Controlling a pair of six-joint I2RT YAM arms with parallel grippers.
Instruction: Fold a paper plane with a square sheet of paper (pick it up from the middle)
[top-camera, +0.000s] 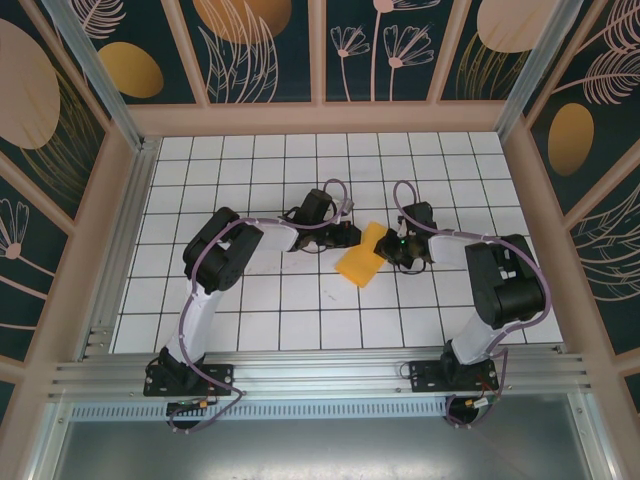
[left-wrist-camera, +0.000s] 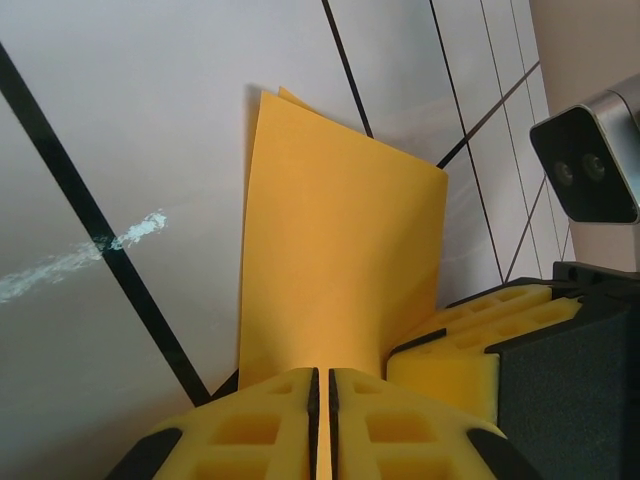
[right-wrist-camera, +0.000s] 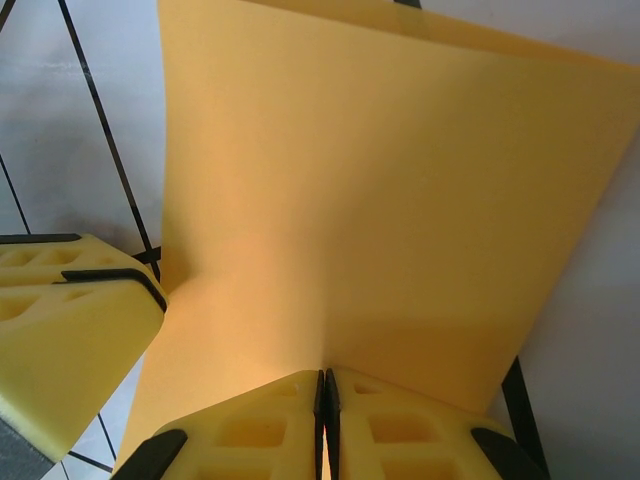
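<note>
Around the work you have little clutter. The white gridded table (top-camera: 250, 300) lies bare on every side of the arms. The wood-framed walls (top-camera: 320, 118) with their painted panels stand well apart from both wrists, and an aluminium rail (top-camera: 320, 372) runs along the near edge by the bases. What does crowd you is the other arm — the two grippers meet almost nose to nose near the middle of the table. From the left wrist you see the right arm's yellow finger (left-wrist-camera: 445, 350) just beside your own, with that arm's wrist camera (left-wrist-camera: 590, 165) close by, and a pale scuff (left-wrist-camera: 90, 255) marks the table to the left. The left gripper (left-wrist-camera: 322, 375) has its pads slightly apart with the orange paper (left-wrist-camera: 340, 260) showing in the gap. The sheet rises away from the fingertips, and a second layer peeks out behind its far left corner. The right gripper (right-wrist-camera: 325, 378) is clamped on the paper, which fans out wide from its seam. From above, the paper sits between the two grippers, its lower end reaching toward the bases over the tiles — whether it touches the table there you cannot tell. The paper's edges away from the grippers are free, and open tiles lie both nearer and farther than the sheet.
</note>
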